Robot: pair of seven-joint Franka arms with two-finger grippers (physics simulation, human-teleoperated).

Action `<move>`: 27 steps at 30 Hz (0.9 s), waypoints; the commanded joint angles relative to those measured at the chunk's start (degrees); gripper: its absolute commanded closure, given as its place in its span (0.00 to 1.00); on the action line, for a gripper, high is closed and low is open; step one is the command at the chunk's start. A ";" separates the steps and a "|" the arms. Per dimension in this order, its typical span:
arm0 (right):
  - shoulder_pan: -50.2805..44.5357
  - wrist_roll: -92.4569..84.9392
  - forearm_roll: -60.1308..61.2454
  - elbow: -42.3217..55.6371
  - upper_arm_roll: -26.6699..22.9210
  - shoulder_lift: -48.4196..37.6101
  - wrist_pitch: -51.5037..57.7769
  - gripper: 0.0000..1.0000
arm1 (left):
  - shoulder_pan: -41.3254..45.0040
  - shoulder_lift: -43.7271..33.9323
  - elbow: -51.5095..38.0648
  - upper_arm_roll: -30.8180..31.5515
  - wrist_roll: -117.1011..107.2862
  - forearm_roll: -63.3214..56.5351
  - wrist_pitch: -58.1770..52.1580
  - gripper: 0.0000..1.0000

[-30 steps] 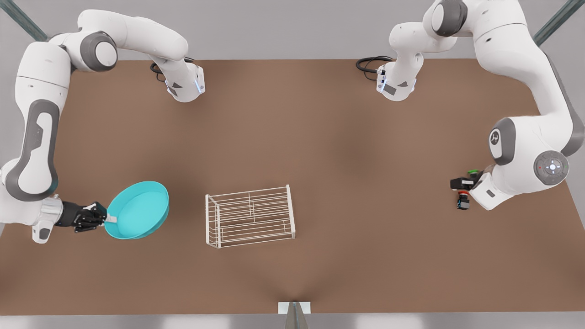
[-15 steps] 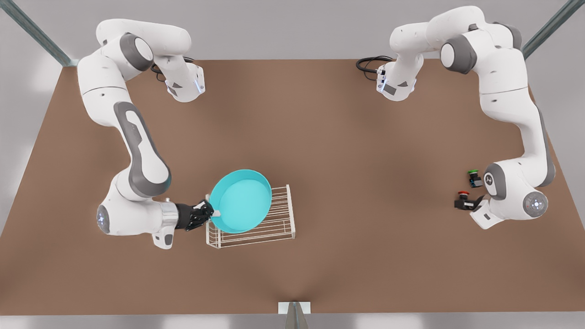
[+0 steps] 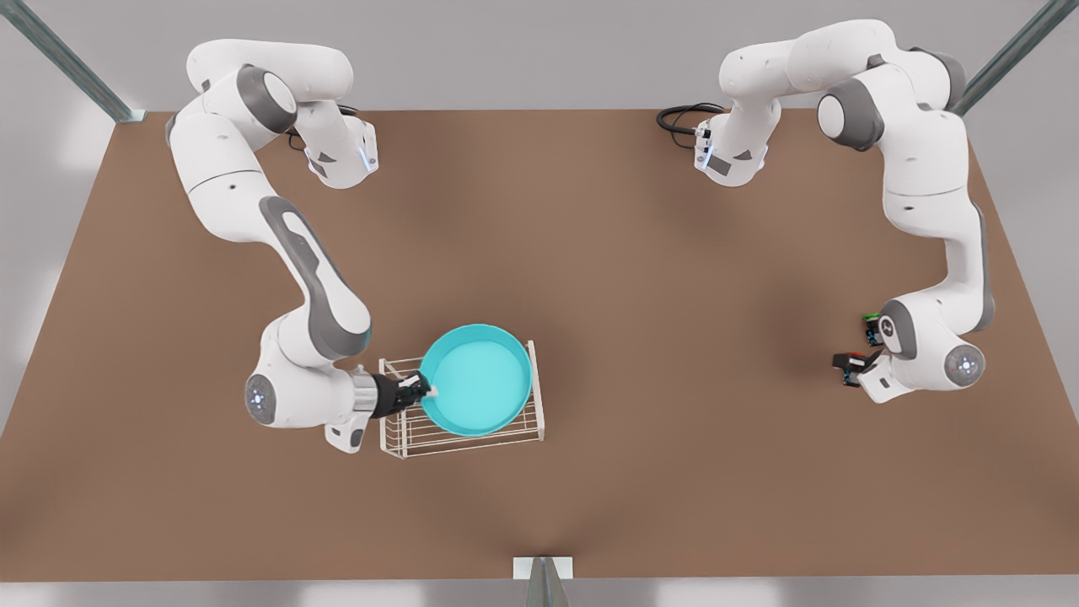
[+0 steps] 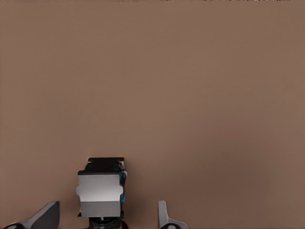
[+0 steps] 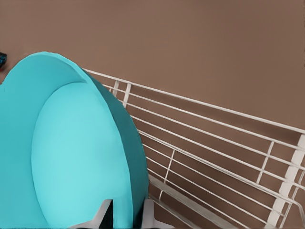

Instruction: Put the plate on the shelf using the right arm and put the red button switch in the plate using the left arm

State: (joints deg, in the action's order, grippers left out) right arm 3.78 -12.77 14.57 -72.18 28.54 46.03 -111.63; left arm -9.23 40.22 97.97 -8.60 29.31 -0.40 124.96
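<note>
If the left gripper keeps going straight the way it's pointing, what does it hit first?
Probably the red button switch: it sits between the open fingers of the left gripper, with bare table beyond. How far below the fingertips it lies is unclear.

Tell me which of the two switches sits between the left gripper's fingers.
The red button switch, between the open left gripper fingers; the green-capped switch stands apart behind it.

Simulated robot test cell | plain brown worktop (image 3: 539, 253) against blank grey walls | two white arms (image 3: 312, 287) (image 3: 936, 202) bolted at the far edge, cables (image 3: 679, 118) coiled at their bases | metal frame struts (image 3: 72, 63) in the corners | flat, rendered surfaces, no household furnishings.
</note>
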 commanded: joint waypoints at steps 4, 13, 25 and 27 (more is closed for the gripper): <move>0.00 9.61 0.01 0.55 0.02 -0.77 -0.70 0.00 | -0.26 0.73 0.12 -0.01 7.17 0.76 6.52 0.00; 5.18 10.67 -25.47 -1.64 -9.99 -28.35 33.14 0.00 | -0.17 1.08 -0.06 0.25 6.81 0.84 6.88 0.24; 8.87 11.37 -20.38 -5.34 -16.15 -33.38 33.23 0.00 | 1.40 -0.93 -0.32 0.25 3.23 2.43 1.79 0.60; 9.84 11.19 -19.15 -4.11 -16.76 -33.29 33.05 0.00 | 5.62 -5.86 -0.41 0.25 -8.12 2.07 -4.63 0.60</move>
State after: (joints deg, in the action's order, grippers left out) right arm 13.31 -3.75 -5.72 -76.78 12.19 12.82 -80.44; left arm -4.14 35.60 97.60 -8.36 32.00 1.23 126.94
